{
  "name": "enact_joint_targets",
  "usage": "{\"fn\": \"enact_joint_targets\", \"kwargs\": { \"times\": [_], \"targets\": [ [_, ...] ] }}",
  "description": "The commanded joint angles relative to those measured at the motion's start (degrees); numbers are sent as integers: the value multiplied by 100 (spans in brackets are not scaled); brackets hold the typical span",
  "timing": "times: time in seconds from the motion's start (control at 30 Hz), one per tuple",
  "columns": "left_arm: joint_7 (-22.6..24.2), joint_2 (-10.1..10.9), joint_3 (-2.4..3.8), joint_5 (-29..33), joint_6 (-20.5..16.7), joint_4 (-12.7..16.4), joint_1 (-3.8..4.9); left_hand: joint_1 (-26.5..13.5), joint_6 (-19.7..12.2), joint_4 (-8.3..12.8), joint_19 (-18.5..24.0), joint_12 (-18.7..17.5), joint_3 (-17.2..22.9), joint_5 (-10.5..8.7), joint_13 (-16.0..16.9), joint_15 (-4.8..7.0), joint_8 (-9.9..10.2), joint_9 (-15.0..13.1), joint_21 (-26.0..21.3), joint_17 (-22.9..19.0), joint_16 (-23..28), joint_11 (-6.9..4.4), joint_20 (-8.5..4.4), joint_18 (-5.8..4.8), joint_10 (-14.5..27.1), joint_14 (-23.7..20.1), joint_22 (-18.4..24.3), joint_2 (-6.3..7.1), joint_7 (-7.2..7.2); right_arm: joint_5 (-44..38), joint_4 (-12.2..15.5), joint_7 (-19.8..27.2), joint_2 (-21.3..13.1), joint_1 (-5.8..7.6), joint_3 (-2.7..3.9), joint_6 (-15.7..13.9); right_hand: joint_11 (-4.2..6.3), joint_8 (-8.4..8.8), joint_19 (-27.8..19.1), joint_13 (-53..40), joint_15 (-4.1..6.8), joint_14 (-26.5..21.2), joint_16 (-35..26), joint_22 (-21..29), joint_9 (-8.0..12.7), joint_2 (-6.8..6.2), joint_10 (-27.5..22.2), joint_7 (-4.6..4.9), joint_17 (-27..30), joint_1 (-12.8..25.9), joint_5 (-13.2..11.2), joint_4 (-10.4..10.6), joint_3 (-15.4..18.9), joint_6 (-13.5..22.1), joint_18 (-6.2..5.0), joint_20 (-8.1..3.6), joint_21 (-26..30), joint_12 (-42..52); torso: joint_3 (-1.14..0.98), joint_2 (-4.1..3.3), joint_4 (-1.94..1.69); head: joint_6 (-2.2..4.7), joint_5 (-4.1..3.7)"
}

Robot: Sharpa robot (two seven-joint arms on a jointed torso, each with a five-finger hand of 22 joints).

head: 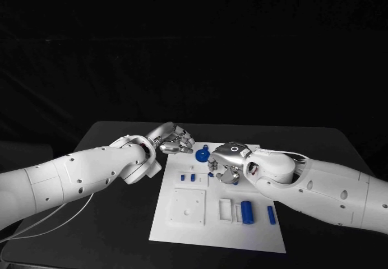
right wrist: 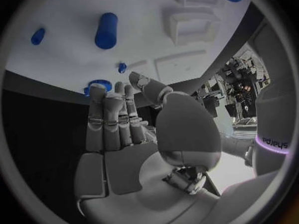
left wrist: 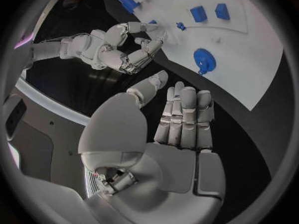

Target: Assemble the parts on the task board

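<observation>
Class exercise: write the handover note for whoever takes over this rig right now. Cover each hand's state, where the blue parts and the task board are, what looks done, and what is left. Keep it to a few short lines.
Left hand: open, holds nothing, at the far left corner of the task board.
Right hand: part open, fingers bent, holds nothing, over the far part of the board.
Parts: blue round gear lies at the board's far edge between the hands; two small blue blocks sit just nearer; blue cylinder and thinner blue pin lie on the near right area.
Done: cannot tell that any part is seated.
Left: pick up the parts and fit them, probably starting with the gear.
</observation>
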State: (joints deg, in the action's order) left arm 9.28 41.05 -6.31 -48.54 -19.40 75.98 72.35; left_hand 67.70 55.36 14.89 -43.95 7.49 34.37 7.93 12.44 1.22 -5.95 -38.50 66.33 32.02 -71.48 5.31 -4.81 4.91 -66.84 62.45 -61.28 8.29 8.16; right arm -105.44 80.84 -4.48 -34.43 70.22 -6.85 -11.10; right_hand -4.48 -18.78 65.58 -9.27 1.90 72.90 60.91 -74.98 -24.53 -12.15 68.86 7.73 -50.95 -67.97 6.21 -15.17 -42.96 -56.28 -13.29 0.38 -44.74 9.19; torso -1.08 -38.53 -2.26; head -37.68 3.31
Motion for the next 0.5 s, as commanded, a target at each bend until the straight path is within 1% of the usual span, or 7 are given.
{"fn": "enact_joint_targets", "kwargs": {
  "times": [0.03, 0.1, 0.2, 0.33, 0.5],
  "targets": [
    [87, 12, 5, 86, -63, 32, 23, -2, 8, -33, -46, -25, 7, 26, -4, 0, -27, 9, 28, 5, -32, -8, -189, 143, -40, 41, -5, -38, 38, -263, -68, -173, 60, -38, -1, -97, -56, 42, -35, 31, -47, -12, 31, -125, 18, -88, -98, 26, 8, -9, 15, 12, -76, 37, -171, 8, -32, -91, -6, -9, -5, -17, 10],
    [84, 20, 5, 86, -60, 45, 32, -2, 6, -33, -48, -26, 7, 26, -4, 1, -27, 11, 29, 5, -33, -8, -190, 144, -41, 43, -5, -38, 39, -282, -110, -195, 94, -60, -2, -126, -66, 45, -34, 36, -56, -9, 42, -126, 22, -95, -104, 30, 9, -18, 11, 20, -94, 43, -171, 8, -44, -111, -8, -6, -2, -25, 18],
    [79, 31, 5, 86, -55, 64, 37, 0, 5, -32, -50, -28, 7, 26, -4, 2, -28, 12, 29, 5, -33, -9, -191, 145, -42, 45, -5, -38, 40, -288, -135, -212, 116, -88, -3, -189, -67, 45, -27, 37, -58, -2, 60, -127, 25, -98, -91, 31, 8, -28, -5, 31, -112, 42, -171, 5, -62, -121, -7, -14, -8, -28, 18],
    [76, 38, 5, 86, -53, 68, 42, -1, 3, -31, -53, -30, 7, 26, -5, 2, -28, 14, 29, 5, -34, -9, -192, 145, -42, 47, -4, -37, 41, -289, -176, -197, 157, -98, -3, -189, -63, 38, -13, 36, -54, 4, 86, -128, 28, -104, -62, 28, 8, -44, -36, 54, -143, 31, -171, -3, -93, -134, -6, -10, -6, -49, 40],
    [71, 41, 5, 86, -42, 73, 51, -2, -2, -32, -55, -33, 6, 25, -6, 2, -28, 17, 29, 4, -34, -9, -193, 146, -42, 49, -4, -36, 43, -287, -183, -181, 180, -107, -3, -199, -61, 37, -9, 36, -52, 6, 97, -127, 30, -104, -51, 27, 9, -46, -47, 66, -156, 29, -171, -6, -105, -142, -2, -10, -6, -57, 49]
  ]
}}
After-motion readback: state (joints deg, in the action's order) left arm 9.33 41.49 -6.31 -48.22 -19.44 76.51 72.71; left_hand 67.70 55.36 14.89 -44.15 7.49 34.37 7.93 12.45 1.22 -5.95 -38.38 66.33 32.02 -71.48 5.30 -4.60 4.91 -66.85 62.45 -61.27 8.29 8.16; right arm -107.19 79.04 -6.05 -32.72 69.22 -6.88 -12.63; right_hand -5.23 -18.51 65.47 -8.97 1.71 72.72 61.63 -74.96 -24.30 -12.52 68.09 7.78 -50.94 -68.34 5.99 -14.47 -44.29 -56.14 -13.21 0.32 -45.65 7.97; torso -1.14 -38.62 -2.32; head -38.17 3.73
